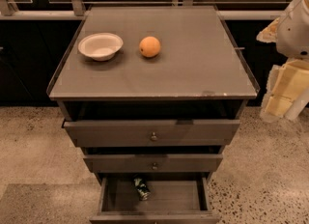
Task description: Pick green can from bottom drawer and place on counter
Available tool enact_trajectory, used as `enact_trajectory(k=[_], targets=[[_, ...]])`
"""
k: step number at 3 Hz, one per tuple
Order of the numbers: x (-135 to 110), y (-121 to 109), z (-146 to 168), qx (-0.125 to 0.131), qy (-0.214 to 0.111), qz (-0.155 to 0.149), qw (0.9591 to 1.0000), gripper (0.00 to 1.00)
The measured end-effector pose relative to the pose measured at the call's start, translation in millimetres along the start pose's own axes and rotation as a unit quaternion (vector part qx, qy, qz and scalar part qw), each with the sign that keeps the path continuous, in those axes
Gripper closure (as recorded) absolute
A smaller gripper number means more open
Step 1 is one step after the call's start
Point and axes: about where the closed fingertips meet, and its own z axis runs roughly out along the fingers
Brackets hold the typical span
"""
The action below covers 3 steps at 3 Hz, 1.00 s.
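The green can (pixel 141 188) lies on its side in the open bottom drawer (pixel 176 198), near the drawer's back and a little left of centre. The counter (pixel 193 63) is the flat grey-brown top of the cabinet above it. My gripper (pixel 282 95), pale yellow below a white arm, hangs at the right edge of the view. It is beside the counter's right front corner, high above the drawer and far from the can. It holds nothing that I can see.
A white bowl (pixel 100 46) and an orange (pixel 150 47) sit on the back left part of the counter. The top drawer (pixel 152 132) and middle drawer (pixel 153 162), both knobbed, stand slightly pulled out above the bottom drawer. Speckled floor surrounds the cabinet.
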Motion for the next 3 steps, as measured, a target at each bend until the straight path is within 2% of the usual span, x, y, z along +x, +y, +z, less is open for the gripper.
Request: enact_trajectory(k=[2,3], targets=[[3.2,3.3,3.5,0.007,-0.004,0.006,1.0,0.0],[6.5,31.2,14.9,0.018,-0.037,0.049,0.9979,0.0]])
